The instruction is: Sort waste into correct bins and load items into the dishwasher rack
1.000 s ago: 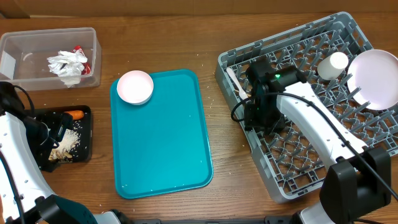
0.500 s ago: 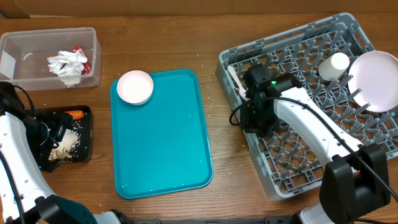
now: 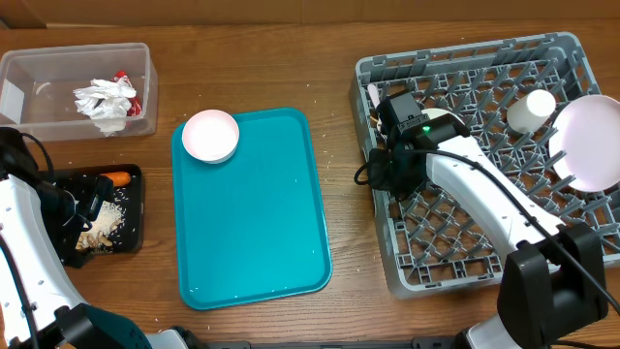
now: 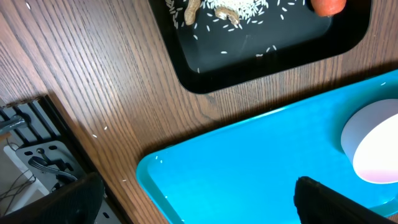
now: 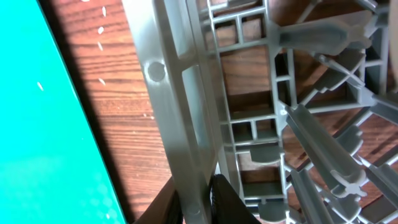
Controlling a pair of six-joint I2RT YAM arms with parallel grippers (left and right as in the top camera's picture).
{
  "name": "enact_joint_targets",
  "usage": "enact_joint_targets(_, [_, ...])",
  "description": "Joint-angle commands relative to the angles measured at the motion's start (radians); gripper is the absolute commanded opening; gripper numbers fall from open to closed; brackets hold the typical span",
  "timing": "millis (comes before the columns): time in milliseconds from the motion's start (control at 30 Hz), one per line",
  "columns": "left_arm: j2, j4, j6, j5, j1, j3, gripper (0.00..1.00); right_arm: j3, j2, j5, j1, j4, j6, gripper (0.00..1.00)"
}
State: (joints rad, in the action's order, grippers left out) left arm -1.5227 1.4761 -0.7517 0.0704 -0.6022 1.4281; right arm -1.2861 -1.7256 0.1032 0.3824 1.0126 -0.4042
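Observation:
The grey dishwasher rack (image 3: 484, 262) stands at the right, holding a white cup (image 3: 531, 110), a round plate (image 3: 591, 141) and a white fork (image 3: 373, 97). My right gripper (image 3: 385, 179) is shut on the rack's left wall, seen close in the right wrist view (image 5: 168, 93) with the fingers (image 5: 198, 199) either side of it. A pale bowl (image 3: 210, 135) sits on the teal tray's far-left corner. The clear tub (image 3: 39, 121) holds napkins (image 3: 105, 100) and a red wrapper (image 3: 123, 79). The black tray (image 3: 136, 208) holds a carrot piece (image 3: 118, 178) and beige scraps (image 3: 105, 225). My left gripper (image 3: 76, 208) is open and empty over it.
The teal tray (image 3: 257, 213) lies mid-table between the bins and the rack, its edge close to the rack wall in the right wrist view (image 5: 43, 137). The left wrist view shows the black tray (image 4: 261, 68), teal tray (image 4: 261, 162) and bowl (image 4: 373, 146). Crumbs dot the wood.
The rack has swung and slid right, now squarer to the table, with my right gripper holding its left wall. The left arm has not moved.

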Motion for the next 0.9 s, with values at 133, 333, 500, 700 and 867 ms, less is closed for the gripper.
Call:
enact_joint_targets(133, [-0.002, 0.000, 0.015, -0.003, 0.000, -0.002, 1.00, -0.009, 0.006, 0.003, -0.006, -0.022, -0.090, 0.07])
enact_joint_targets(333, [-0.002, 0.000, 0.015, -0.003, 0.000, -0.002, 1.00, -0.035, 0.007, 0.007, -0.006, 0.023, -0.090, 0.11])
enact_joint_targets(500, [-0.002, 0.000, 0.015, -0.003, 0.000, -0.002, 1.00, -0.084, 0.015, 0.035, -0.006, 0.104, -0.089, 0.15])
enact_joint_targets(700, [-0.002, 0.000, 0.015, -0.003, 0.000, -0.002, 1.00, -0.196, 0.047, 0.033, -0.006, 0.175, -0.060, 0.30])
enact_joint_targets(867, [-0.002, 0.000, 0.015, -0.003, 0.000, -0.002, 1.00, -0.331, 0.055, 0.007, -0.006, 0.254, -0.034, 0.83])
